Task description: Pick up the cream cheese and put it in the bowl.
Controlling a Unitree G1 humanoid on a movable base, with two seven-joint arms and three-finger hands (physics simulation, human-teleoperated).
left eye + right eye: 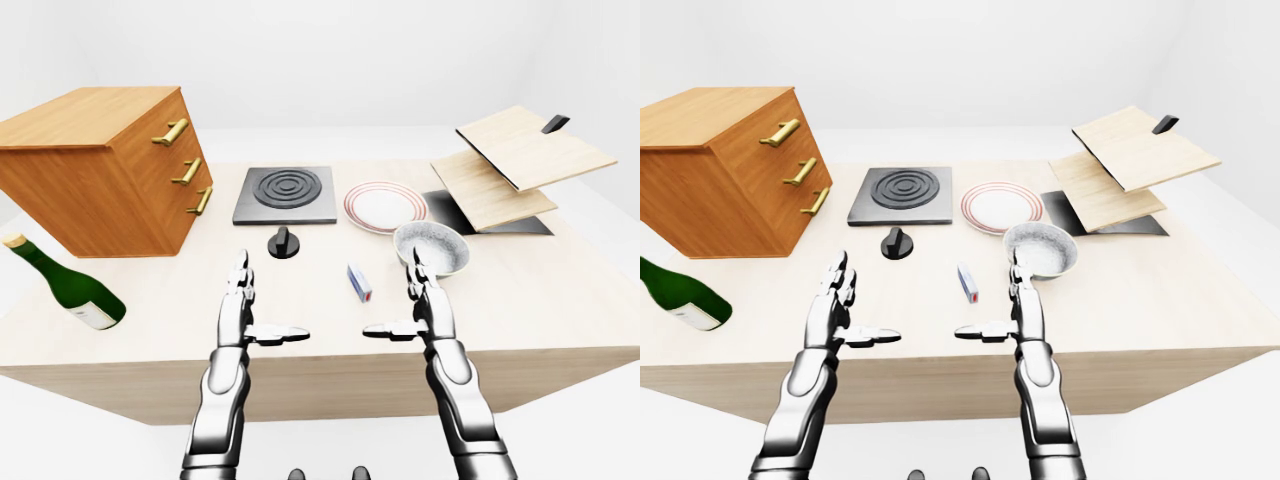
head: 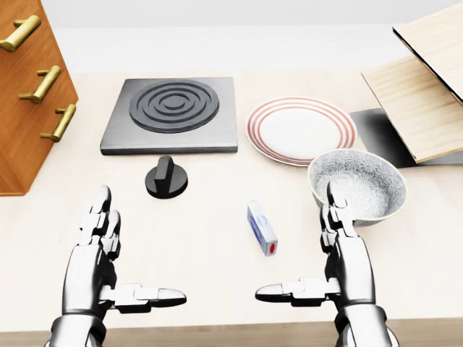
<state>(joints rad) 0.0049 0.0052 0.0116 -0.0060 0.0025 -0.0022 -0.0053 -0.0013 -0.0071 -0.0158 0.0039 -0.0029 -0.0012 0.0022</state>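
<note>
Cheese (image 2: 262, 228) sits on my desk (image 2: 210, 238) between both hands, nearer the right hand (image 2: 340, 253), beside the bowl (image 2: 357, 186); left hand (image 2: 101, 253) and right spread open, empty.

Both arms: glossy chrome-silver shells, segmented, with dark grey to black bands at the joints. Forearms are rounded and taper toward the wrists, entering from the lower edge of the left-eye view.

Left hand (image 2: 98, 249) and right hand (image 2: 340, 249): same polished metal finish, four fingers (image 2: 101, 210) each, built from short blocky links with dark seams between them. Thumbs are capped with rounded silver tips.

Two small dark rounded shapes sit at the bottom centre of the left-eye view.

No cables, screws or markings discernible.
</note>
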